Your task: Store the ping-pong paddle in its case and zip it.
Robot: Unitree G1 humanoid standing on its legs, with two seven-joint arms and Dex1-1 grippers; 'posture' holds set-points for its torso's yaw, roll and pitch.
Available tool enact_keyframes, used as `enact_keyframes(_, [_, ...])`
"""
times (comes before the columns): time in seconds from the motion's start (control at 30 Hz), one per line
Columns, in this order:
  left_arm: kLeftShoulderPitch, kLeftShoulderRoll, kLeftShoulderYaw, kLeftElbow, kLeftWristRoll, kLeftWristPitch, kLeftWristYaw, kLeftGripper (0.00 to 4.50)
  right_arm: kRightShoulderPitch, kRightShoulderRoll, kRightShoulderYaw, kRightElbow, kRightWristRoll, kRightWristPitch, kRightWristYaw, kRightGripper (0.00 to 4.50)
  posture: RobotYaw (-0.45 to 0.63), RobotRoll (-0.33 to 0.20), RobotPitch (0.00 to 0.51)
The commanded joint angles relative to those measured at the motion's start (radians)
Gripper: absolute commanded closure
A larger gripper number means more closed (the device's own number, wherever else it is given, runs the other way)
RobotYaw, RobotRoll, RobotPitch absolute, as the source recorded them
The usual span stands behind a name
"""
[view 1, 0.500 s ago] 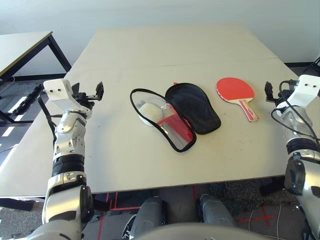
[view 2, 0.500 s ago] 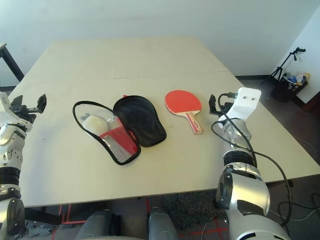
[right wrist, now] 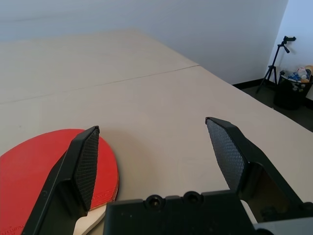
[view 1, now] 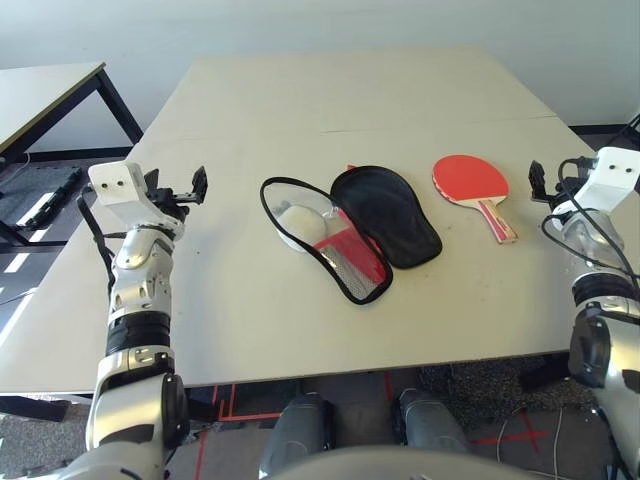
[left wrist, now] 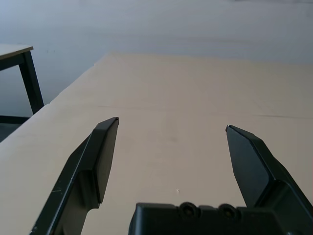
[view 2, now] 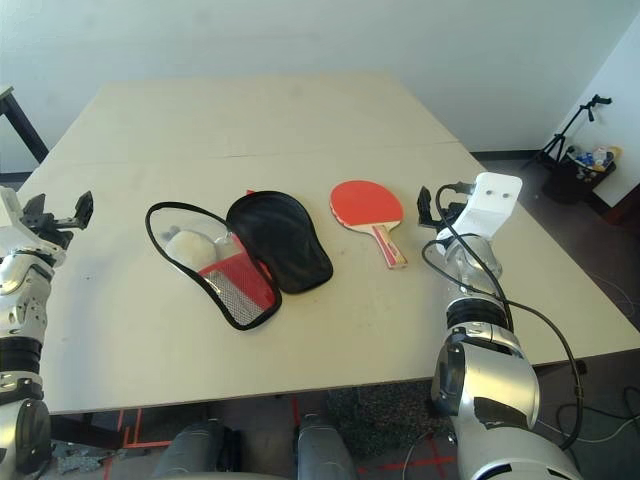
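the case (view 1: 352,232) lay unzipped and spread open at mid-table (view 1: 300,110), black lining up, with a whitish round pouch (view 1: 299,222) inside its left half. the ping-pong paddle (view 1: 475,188) rested red face up just right of the case, apart from it, handle toward the robot. left gripper (left wrist: 171,128) hovered wide open and empty near the table's left edge. right gripper (right wrist: 152,128), jaws equally spread and empty, hung just beside the paddle.

The case (view 1: 385,215) is lying open mid-table (view 1: 300,110). Right of the case, the ping-pong paddle (view 1: 472,180) is lying apart. Inside the case's left half a pouch (view 1: 299,222) is sitting.
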Motion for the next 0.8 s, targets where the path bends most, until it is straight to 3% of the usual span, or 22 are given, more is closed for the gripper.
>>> enact_keyframes(0.03, [-0.028, 0.024, -0.029, -0.170, -0.052, 0.116, -0.059, 0.00, -0.006, 0.009, 0.014, -0.005, -0.008, 0.002, 0.008, 0.02, 0.03, 0.000, 0.000])
enact_keyframes(0.33, [-0.027, 0.044, -0.209, -0.585, -0.196, 0.469, -0.234, 0.00, -0.030, 0.027, 0.025, -0.026, 0.004, 0.071, 0.040, 0.02, 0.03, 0.000, 0.000])
enact_keyframes(0.57, [-0.034, 0.008, -0.318, -0.658, -0.195, 0.539, -0.287, 0.00, -0.026, 0.028, 0.069, -0.197, 0.004, 0.270, 0.098, 0.02, 0.01, 0.000, 0.000])
enact_keyframes(0.8, [-0.039, -0.021, -0.358, -0.624, -0.163, 0.516, -0.316, 0.00, -0.035, -0.007, 0.149, -0.508, -0.062, 0.680, 0.017, 0.02, -0.02, 0.000, 0.000])
